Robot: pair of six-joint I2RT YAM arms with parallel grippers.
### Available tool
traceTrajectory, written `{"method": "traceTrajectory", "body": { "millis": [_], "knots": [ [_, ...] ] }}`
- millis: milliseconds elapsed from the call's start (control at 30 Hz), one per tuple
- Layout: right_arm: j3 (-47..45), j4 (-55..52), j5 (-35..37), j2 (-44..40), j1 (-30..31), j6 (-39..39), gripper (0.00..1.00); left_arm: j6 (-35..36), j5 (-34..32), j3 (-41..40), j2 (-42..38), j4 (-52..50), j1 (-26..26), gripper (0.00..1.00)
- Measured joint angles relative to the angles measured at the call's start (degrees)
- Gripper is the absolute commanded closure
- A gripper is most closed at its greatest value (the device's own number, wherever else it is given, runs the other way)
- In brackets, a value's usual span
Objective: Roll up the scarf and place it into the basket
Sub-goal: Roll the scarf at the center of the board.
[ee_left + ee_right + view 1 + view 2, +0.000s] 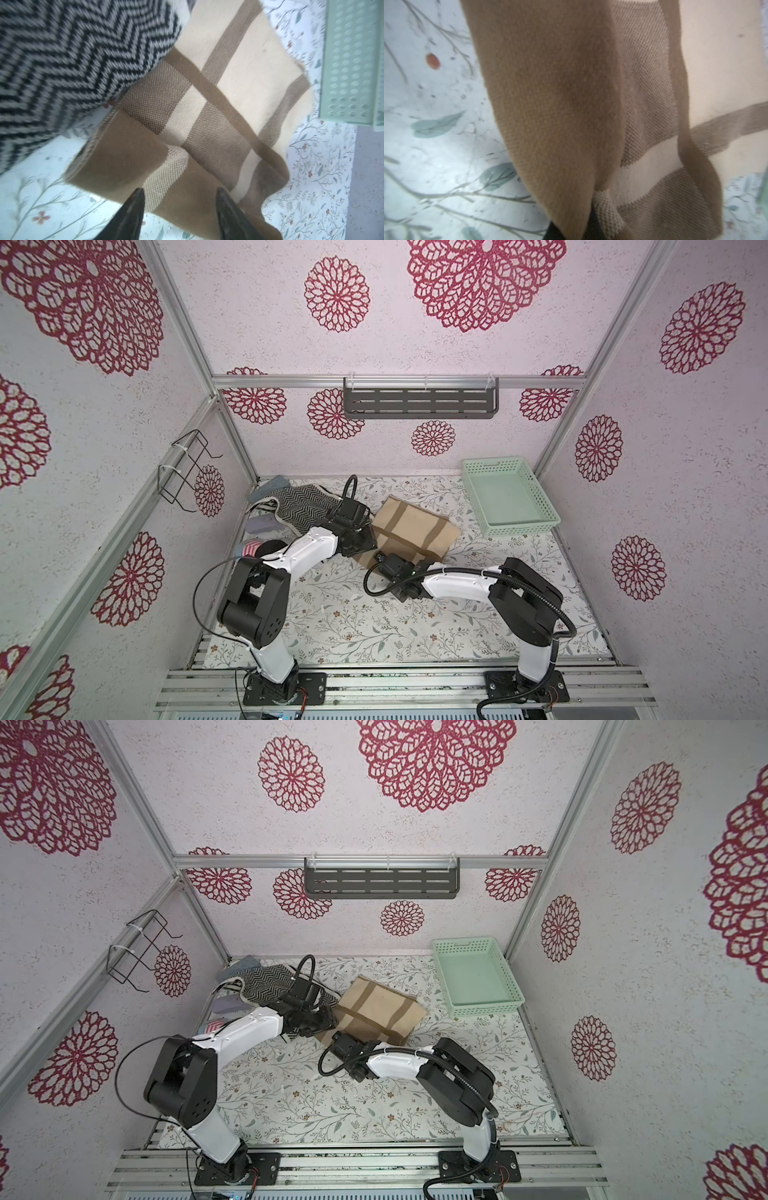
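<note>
I am reaching my left arm toward one o'clock, elbow bent, with my left claw spread over the nine-o'clock edge of the tan-striped scarf. My right arm is folding toward ten o'clock, and my right claw is pinching the scarf's six-o'clock edge. The scarf is lying folded mid-way across the desk, with the basket at two o'clock.

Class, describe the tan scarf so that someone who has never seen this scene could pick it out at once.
Look at the floral table. Near its far middle, left of the mint basket, lies a folded scarf. It is beige with brown crossing bands, unlike the black-and-white zigzag cloth beside it.
</note>
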Motion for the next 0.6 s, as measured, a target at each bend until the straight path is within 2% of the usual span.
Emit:
{"method": "traceTrajectory", "body": {
  "millis": [167, 300, 400, 600],
  "knots": [
    [-3.0, 3.5, -22.9, -3.6, -5.7, 11.1, 1.00, -0.1, -2.5, -2.1, -7.5, -0.4, 0.0, 0.39],
    [-8.4, 8.7, -39.6, -5.3, -11.2, 19.7, 1.00, 0.0, -3.3, -4.5, -8.3, -0.9, -0.5, 0.41],
    [-9.6, 10.5, -47.3, -5.3, -15.1, 23.1, 1.00, 0.2, -3.3, -5.0, -7.3, -1.7, -1.6, 0.48],
    [-8.7, 10.6, -57.2, -3.0, -20.7, 24.9, 0.99, 1.1, -1.9, -3.0, -2.6, -1.5, -5.6, 0.55]
  ]
}}
